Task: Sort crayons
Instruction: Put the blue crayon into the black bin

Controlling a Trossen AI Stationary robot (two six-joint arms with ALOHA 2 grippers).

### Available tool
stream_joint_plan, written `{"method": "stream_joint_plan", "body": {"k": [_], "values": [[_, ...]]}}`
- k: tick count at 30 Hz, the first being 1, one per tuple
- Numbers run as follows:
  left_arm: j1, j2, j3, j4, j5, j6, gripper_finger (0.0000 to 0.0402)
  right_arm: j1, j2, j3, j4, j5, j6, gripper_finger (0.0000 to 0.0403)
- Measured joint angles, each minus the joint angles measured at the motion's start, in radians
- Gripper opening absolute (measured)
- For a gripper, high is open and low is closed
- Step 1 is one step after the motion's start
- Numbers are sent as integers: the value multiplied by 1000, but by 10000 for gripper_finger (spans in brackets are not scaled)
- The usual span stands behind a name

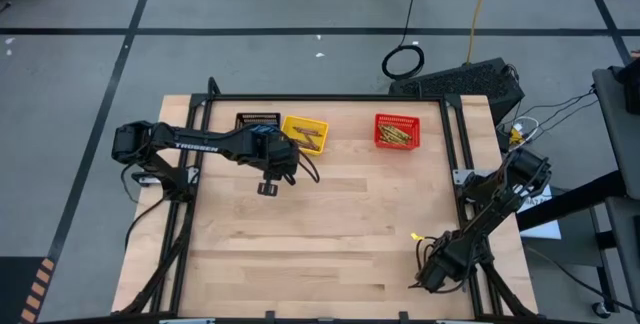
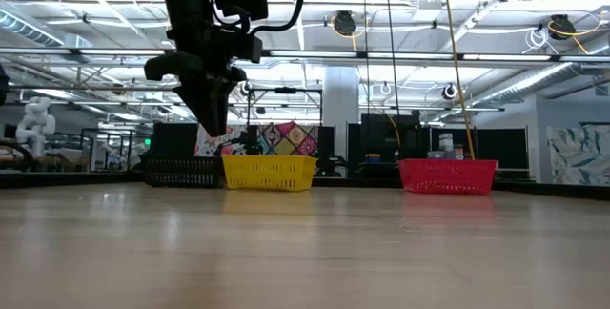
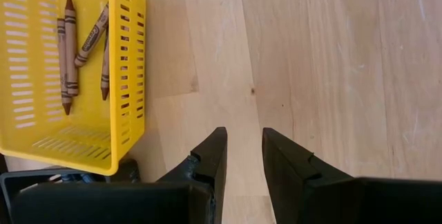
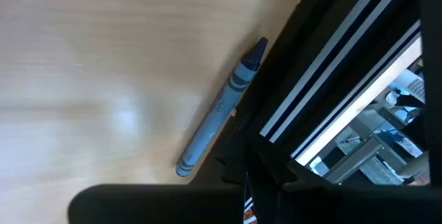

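Note:
My left gripper (image 1: 268, 186) hangs over the table's far middle, fingers pointing down, a little open and empty (image 3: 244, 162); in the low view (image 2: 210, 109) it is well above the wood. Just beyond it stands the yellow basket (image 3: 131, 65), with several tan-brown crayons (image 3: 69, 51) lying on its floor. My right gripper (image 1: 430, 274) is low at the table's near right corner. A blue crayon (image 4: 221, 110) lies flat on the wood there, along the black frame rail (image 4: 324, 79). A small yellow tag is on the right arm's cable.
Three mesh baskets stand in a row at the far edge: black (image 1: 258, 124), yellow (image 1: 305, 132) and red (image 1: 397, 131), the red one holding several olive-yellow crayons. A black frame (image 1: 455, 164) rims the table. Bare wood (image 1: 330, 234) fills the middle.

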Motion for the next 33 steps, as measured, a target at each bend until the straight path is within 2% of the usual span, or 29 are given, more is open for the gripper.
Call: {"method": "stream_joint_plan", "body": {"k": [33], "values": [[0, 0, 0, -2, 0, 1, 85, -34, 0, -103, 146, 3, -58, 0]]}}
